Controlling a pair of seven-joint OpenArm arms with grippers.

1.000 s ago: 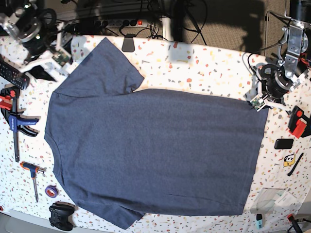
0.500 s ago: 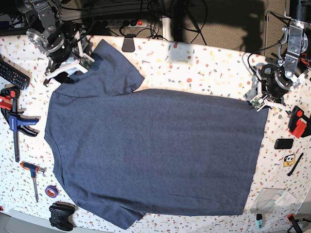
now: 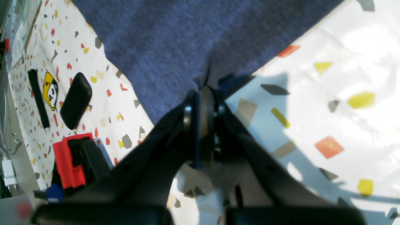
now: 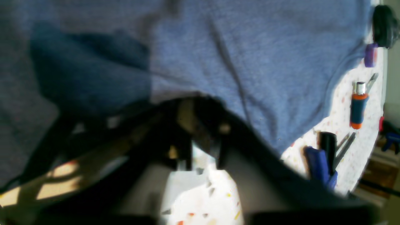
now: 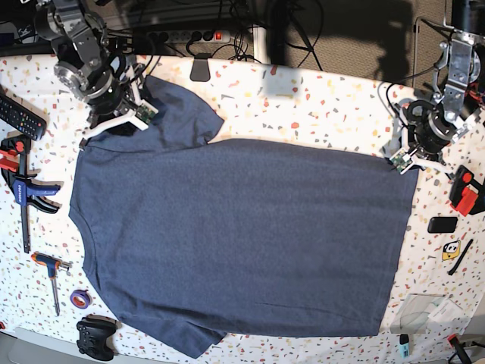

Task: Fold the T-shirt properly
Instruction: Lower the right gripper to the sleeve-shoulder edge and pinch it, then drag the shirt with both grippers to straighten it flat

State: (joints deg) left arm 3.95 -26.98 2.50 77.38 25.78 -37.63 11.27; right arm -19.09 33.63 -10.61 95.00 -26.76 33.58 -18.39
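One heathered blue-grey knit T-shirt (image 5: 242, 235) lies flat, plain side up, on the speckled terrazzo-patterned table (image 5: 318, 98); the left gripper (image 3: 203, 93) is clamped on its hem corner; the right gripper (image 5: 125, 114) sits over one sleeve, its jaw state unclear.

We can read no word, brand or number in any of these views. The T-shirt (image 5: 242, 235) shows us only its plain blue-grey side. The one sign we find is a small yellow sticker (image 5: 452, 249) on the speckled table (image 5: 333, 98), printed with a black-and-white figure; in the left wrist view (image 3: 51, 90) it is too blurred for us to make out lettering.
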